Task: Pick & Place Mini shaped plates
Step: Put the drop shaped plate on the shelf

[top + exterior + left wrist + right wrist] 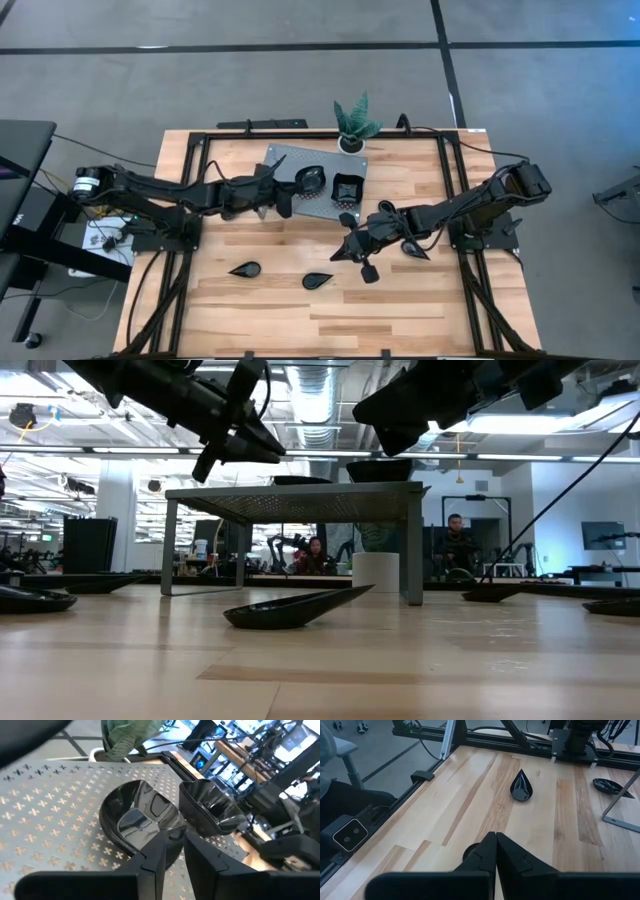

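Observation:
A grey perforated stand (290,165) carries two glossy black mini shaped plates: a rounded one (132,815) and a square one (210,810) beside it, each resting on its base. My left gripper (173,851) is open at the rounded plate's near rim, fingers level over the stand. My right gripper (495,842) hangs shut and empty above the table in front of the stand (345,252). Teardrop plates (245,269), (318,281) lie on the wood near the front. My left gripper has the rounded plate's near rim (167,832) between its parted fingers, coming level from the table's left. I cannot tell whether either finger touches the rim. The plate rests on the stand.
A small green potted plant (354,125) stands behind the stand at the far edge. More black plates lie around my right gripper (347,220), (370,272). Black frame rails run along the table's left and right sides. Bare wood lies along the near edge.

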Tool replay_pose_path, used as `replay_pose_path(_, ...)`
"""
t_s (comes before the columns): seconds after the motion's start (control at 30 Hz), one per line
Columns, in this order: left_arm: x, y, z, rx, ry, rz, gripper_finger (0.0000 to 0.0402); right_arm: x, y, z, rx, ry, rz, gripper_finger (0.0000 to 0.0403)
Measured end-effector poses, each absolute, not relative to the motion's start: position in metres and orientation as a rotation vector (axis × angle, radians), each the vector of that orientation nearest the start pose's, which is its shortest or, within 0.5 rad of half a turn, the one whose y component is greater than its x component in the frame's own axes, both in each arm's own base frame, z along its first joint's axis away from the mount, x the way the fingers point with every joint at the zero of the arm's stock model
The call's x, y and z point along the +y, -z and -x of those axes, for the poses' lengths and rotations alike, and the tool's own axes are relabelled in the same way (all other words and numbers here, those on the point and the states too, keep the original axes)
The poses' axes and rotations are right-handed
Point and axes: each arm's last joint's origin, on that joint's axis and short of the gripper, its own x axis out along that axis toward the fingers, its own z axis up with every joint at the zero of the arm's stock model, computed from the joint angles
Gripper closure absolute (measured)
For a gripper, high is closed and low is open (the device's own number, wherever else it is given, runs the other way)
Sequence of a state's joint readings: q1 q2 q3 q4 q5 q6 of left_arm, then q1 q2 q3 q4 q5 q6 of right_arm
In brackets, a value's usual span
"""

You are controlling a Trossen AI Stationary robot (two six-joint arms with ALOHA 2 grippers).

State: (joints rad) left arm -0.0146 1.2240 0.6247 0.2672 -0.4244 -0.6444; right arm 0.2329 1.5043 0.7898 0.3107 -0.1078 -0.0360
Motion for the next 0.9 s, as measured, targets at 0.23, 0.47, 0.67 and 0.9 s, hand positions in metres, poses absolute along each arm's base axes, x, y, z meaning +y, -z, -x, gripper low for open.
replay_pose_path(0.23,-0.016,-0.235,-0.255,0.26,-0.25,0.438,0.0333,0.076,-0.213,-0.306,0.402,-0.343,0.061,0.0403)
replay_pose_path(0.47,-0.064,-0.252,-0.235,0.278,0.201,0.298,0.0332,0.076,-0.221,-0.309,0.317,-0.324,0.056,0.0403)
replay_pose_path(0.67,-0.104,-0.233,-0.213,0.377,0.377,0.283,0.0315,0.081,-0.222,-0.31,0.293,-0.321,0.016,0.0397)
replay_pose_path(0.9,-0.129,-0.212,-0.19,0.556,0.365,0.434,0.0289,0.093,-0.225,-0.307,0.264,-0.356,0.02,0.0339)
